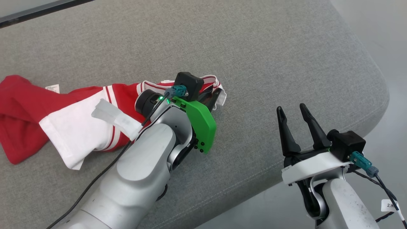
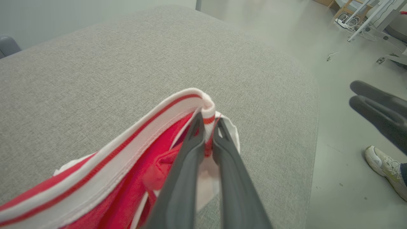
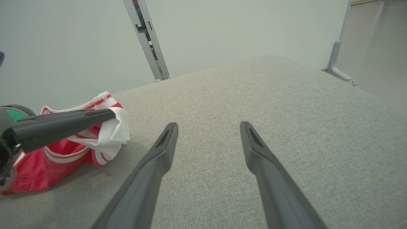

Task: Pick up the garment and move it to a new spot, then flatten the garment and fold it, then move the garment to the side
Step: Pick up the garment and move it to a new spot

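Grey fabric cushion (image 1: 254,47); crumpled red-and-white garment with striped trim (image 1: 73,127) at left.
Left gripper (image 2: 209,122) pinches its striped hem; right gripper (image 1: 291,109) spread, empty.

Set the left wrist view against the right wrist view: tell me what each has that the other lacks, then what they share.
Left wrist view's own: a person's shoe on the floor, and cables far off. Right wrist view's own: the left arm's green cover and a grey metal bracket beyond the grey cushion. Shared: that cushion, the red-and-white garment, the left gripper shut on its striped edge, and the open right gripper.
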Robot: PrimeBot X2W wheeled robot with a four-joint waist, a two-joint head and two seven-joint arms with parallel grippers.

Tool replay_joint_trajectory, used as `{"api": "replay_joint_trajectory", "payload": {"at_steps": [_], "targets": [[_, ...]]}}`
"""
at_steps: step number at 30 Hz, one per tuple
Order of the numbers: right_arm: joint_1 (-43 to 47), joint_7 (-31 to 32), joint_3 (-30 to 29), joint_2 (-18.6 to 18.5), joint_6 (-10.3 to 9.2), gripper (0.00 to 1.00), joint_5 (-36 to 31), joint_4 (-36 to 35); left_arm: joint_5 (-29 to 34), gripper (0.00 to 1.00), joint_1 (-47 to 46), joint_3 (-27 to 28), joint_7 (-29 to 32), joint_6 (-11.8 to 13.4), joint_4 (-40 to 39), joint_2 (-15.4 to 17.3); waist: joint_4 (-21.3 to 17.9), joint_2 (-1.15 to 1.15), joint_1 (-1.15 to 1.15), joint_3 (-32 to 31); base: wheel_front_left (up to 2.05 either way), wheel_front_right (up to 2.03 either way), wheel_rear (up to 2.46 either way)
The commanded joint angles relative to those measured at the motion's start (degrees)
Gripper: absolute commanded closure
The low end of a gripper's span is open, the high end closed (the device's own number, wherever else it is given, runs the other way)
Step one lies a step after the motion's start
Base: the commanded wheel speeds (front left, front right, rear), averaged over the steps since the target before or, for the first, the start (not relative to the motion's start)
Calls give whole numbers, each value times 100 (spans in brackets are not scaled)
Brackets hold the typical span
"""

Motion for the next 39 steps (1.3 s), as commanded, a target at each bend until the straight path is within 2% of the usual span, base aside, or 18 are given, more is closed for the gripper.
{"api": "replay_joint_trajectory", "payload": {"at_steps": [1, 2, 3, 4, 9, 14, 23, 33, 39], "targets": [[-77, -38, 6, -1, 0, 0, 30, 16, -104, 86, -55, -27, -20, -45, 103, 22, -137, -1, 0, 151, 0, 0, 0], [-87, -43, 7, -4, 0, 0, 47, 24, -134, 69, -79, -71, -60, -70, 177, 11, -139, -1, 0, 165, 0, 0, 0], [-100, -50, 10, -4, 0, 0, 59, 32, -161, 22, -103, -116, -103, -74, 241, 3, -137, -1, 0, 176, 0, 0, 0], [-114, -53, -13, -5, 0, 0, 68, 47, -215, 0, -125, -194, -181, -107, 346, -8, -107, -1, 0, 195, 0, 0, 0], [-144, -71, -126, -6, 0, 0, 2, 56, -225, 0, -208, -465, -575, -128, 179, -8, 80, -1, 0, 154, 0, 0, 0], [-108, -74, -261, -5, 0, 0, -129, 34, -103, 0, -94, -454, -1011, 52, -221, 62, 401, -1, 0, -18, 0, 0, 0], [55, -59, -373, -9, 0, 0, -320, 12, -164, 0, 482, 58, -1424, 739, -1251, 808, 1034, -1, 0, -394, 0, 0, 0], [188, 56, -446, -11, 0, 0, -535, -68, -441, 0, 1386, 995, -1885, 1454, -2168, 1722, 1612, -1, 0, -721, 0, 0, 0], [277, 84, -474, -10, 0, 0, -586, -98, -585, 0, 1950, 1504, -2086, 1555, -2433, 2059, 1788, -1, 0, -872, 0, 0, 0]]}}
